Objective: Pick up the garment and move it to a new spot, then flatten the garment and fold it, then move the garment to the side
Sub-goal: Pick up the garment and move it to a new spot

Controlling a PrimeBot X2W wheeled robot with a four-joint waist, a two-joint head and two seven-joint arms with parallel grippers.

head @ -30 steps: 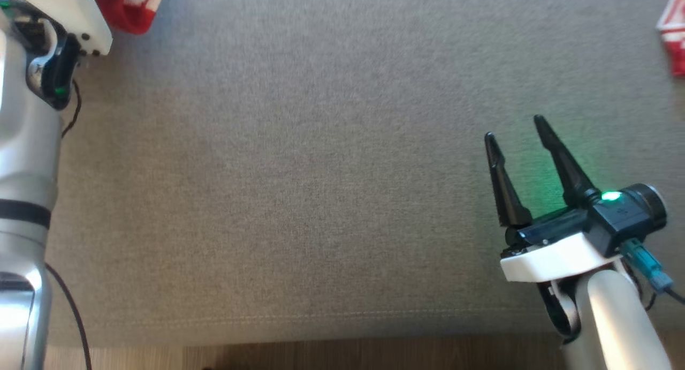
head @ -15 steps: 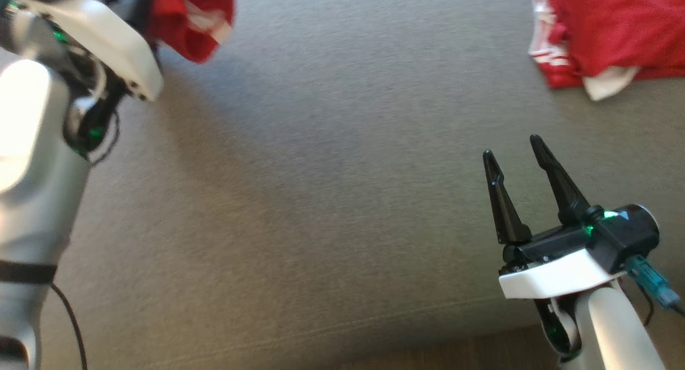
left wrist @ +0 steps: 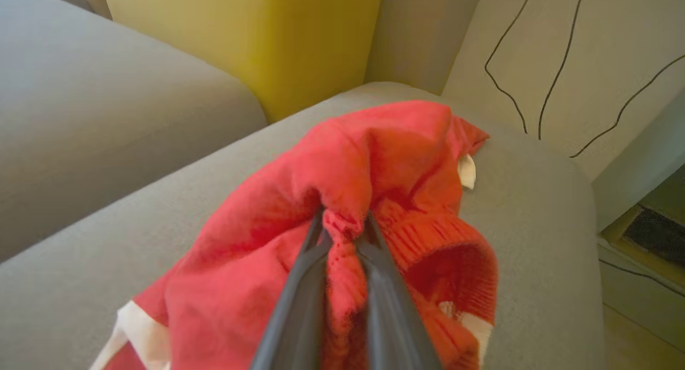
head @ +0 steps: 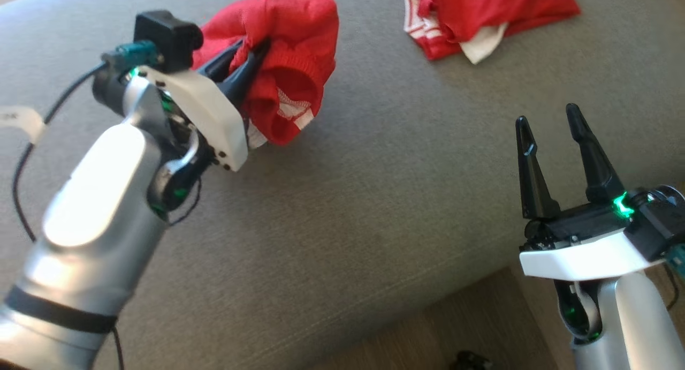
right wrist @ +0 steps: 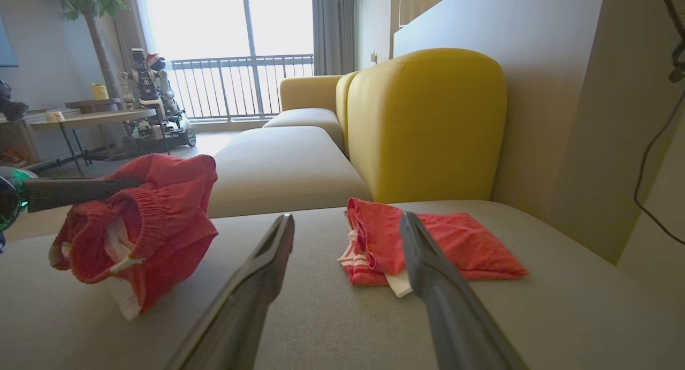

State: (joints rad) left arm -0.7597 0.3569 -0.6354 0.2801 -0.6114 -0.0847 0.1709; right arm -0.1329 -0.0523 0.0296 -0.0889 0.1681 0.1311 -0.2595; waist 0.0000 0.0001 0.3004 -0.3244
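A bunched-up red knitted garment with white edges (head: 305, 32) was held by the left gripper (head: 257, 51). The two dark fingers were pinched tight on a fold of the cloth. This was seen best in the left wrist view, where a bit of red cloth was squeezed between them. The garment was held over the left part of the grey fabric sofa seat (head: 374, 188), and most of it was lifted up. Its white bottom edge hung low near the seat. Whether it touched the seat could not be told.

The right gripper (head: 547, 115) was seen by the front edge of the seat, on the right side. Its fingers were spread wide apart and nothing was held between them. It was well apart from the held garment.

A second red cloth with white stripes (head: 481, 6), folded flat, was laid on the seat at the far right, well apart from the bunched one. A big yellow sofa back (right wrist: 428, 123) was seen behind the seat. A strip of brown wooden floor (head: 460, 327) was seen in front of the sofa.
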